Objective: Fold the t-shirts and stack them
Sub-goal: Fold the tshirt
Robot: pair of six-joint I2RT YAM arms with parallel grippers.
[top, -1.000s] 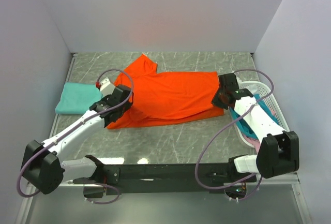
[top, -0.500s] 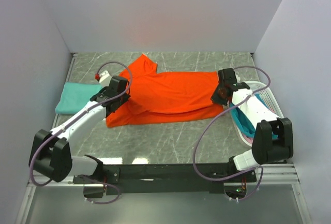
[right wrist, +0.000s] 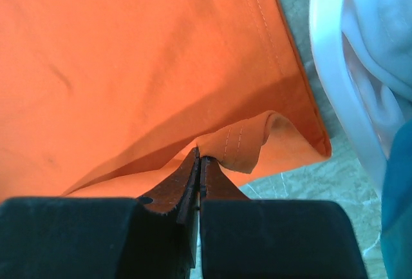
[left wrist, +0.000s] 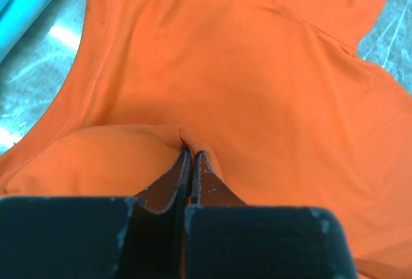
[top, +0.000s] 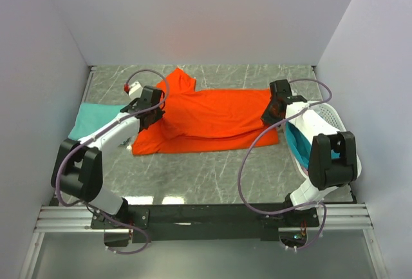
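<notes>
Orange-red t-shirt [top: 215,115] hem farther back

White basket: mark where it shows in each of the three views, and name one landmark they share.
Top external: the white basket sits at the right of the picture, at middle height.
Left wrist: not in it.
Right wrist: its rim curves down the right edge.
Shared landmark: the orange t-shirt, seen in all three views.

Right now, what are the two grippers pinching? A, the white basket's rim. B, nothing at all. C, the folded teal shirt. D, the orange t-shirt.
D: the left gripper and the right gripper are each shut on a raised fold of the orange t-shirt.
</notes>
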